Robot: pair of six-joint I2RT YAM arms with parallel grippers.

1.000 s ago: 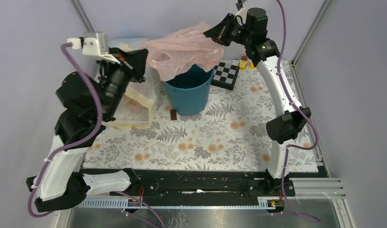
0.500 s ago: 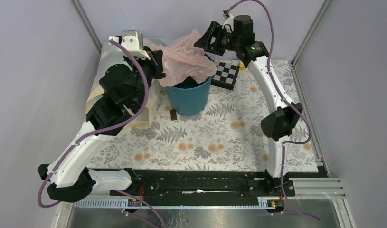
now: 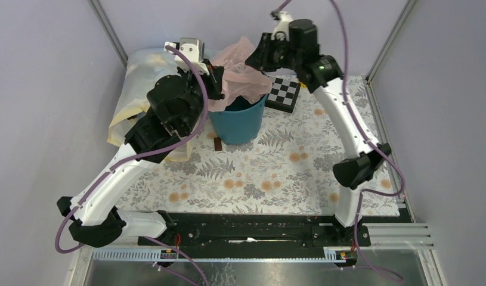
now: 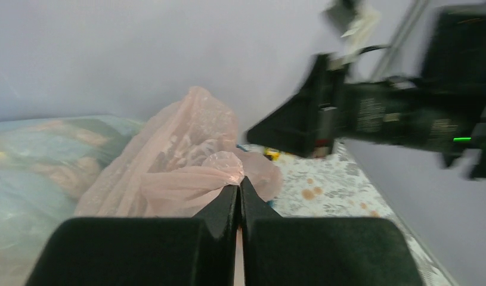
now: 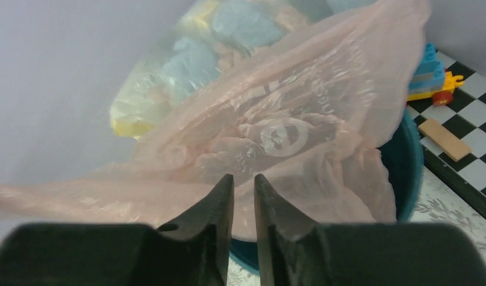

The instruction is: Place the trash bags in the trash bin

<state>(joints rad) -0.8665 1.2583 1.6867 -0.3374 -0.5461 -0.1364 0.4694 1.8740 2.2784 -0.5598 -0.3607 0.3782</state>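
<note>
The pale pink trash bag lies bunched over the mouth of the teal trash bin, part of it sagging inside. My left gripper is at the bin's left rim. In the left wrist view it is shut, pinching a twisted fold of the bag at its tips. My right gripper hovers above the bin's back rim. In the right wrist view it shows a narrow gap between its fingers, with nothing in it. The bag and bin rim lie below.
A large clear yellowish sack stuffed with bags fills the back left corner. A checkerboard with a wooden block and a small toy sits right of the bin. A small brown piece lies before the bin.
My left arm has swung right to the bin's rim, carrying its fold of bag. My right gripper let go of the bag, which has slumped from stretched out to bunched over the bin.
</note>
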